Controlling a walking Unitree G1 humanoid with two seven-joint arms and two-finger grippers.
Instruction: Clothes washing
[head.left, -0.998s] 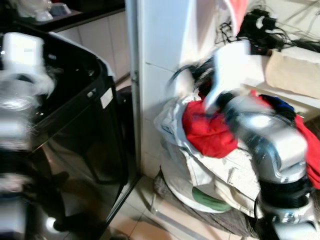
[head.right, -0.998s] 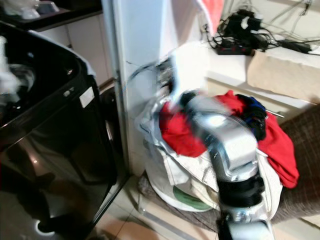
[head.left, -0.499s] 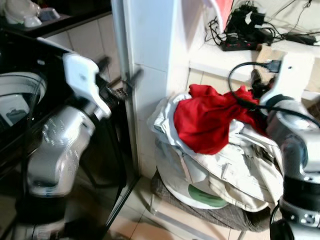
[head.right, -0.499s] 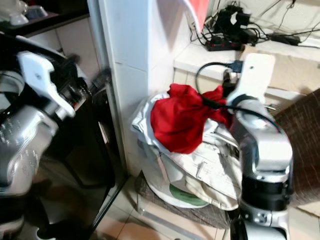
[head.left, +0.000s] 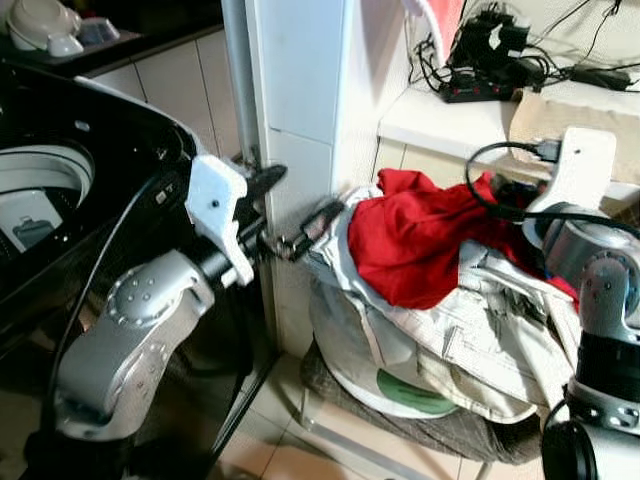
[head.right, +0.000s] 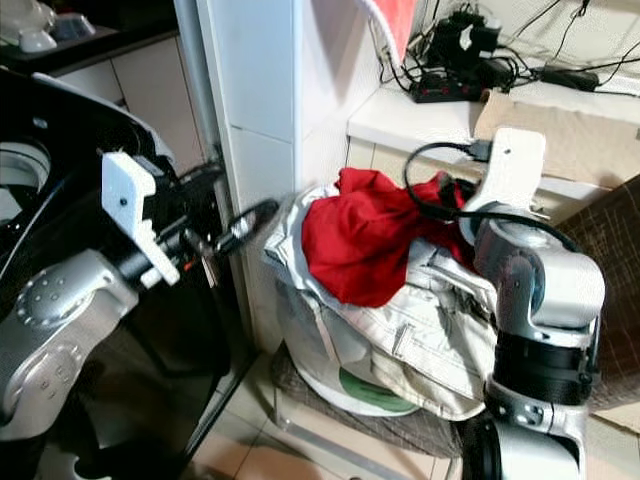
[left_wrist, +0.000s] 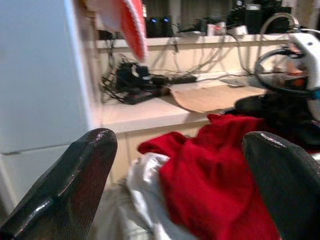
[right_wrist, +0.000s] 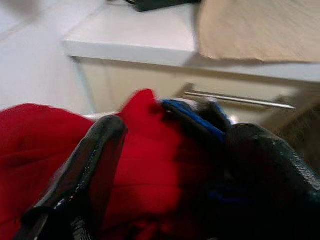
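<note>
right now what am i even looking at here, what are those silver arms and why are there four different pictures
It is a humanoid household robot sorting laundry. The two wide pictures come from the two eyes of a camera on its head, looking down. The other two come from cameras on its wrists, looking along each gripper's two black fingers.

On its left stands a black top-loading washing machine. On its right a basket is heaped with clothes: a red garment on top of a pale beige garment.

The left gripper reaches toward the edge of the pile with its fingers open and holds nothing. The right gripper is down among the red cloth at the far side of the pile; whether it has gripped anything cannot be told.
</note>
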